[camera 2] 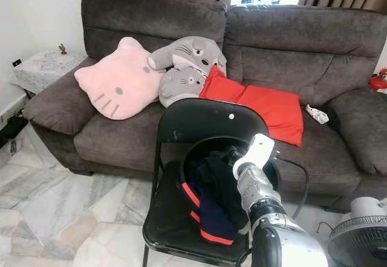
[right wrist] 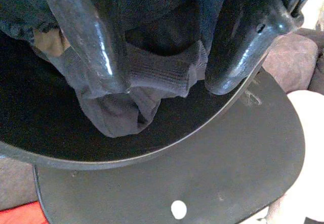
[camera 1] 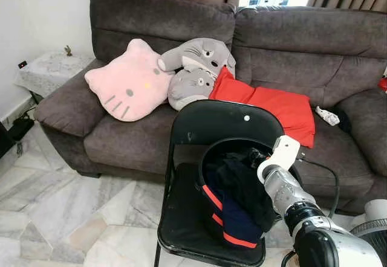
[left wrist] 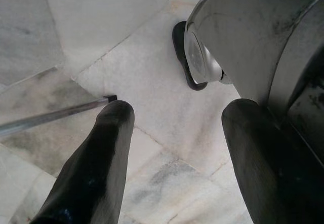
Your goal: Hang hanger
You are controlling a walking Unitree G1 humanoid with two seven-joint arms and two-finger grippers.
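A black tub [camera 1: 208,151] stands on the seat of a black folding chair [camera 1: 211,119] and holds a heap of dark clothes [camera 1: 239,182]. One navy piece with red stripes [camera 1: 233,221] hangs over the tub's front rim. My right arm [camera 1: 284,188] reaches into the tub from the right. In the right wrist view my right gripper [right wrist: 167,82] is open, its fingers [right wrist: 86,36] pressed into dark cloth, and a ribbed cuff [right wrist: 162,72] lies between them. My left gripper [left wrist: 179,110] hangs open over the marble floor [left wrist: 101,31].
Behind the chair is a brown sofa [camera 1: 314,43] with a pink cat cushion [camera 1: 130,83], grey plush cushions [camera 1: 193,67] and a red cloth [camera 1: 272,107]. A fan [camera 2: 357,237] stands at the lower right. A small side table [camera 1: 51,70] is at the left, with open floor [camera 1: 72,206] in front.
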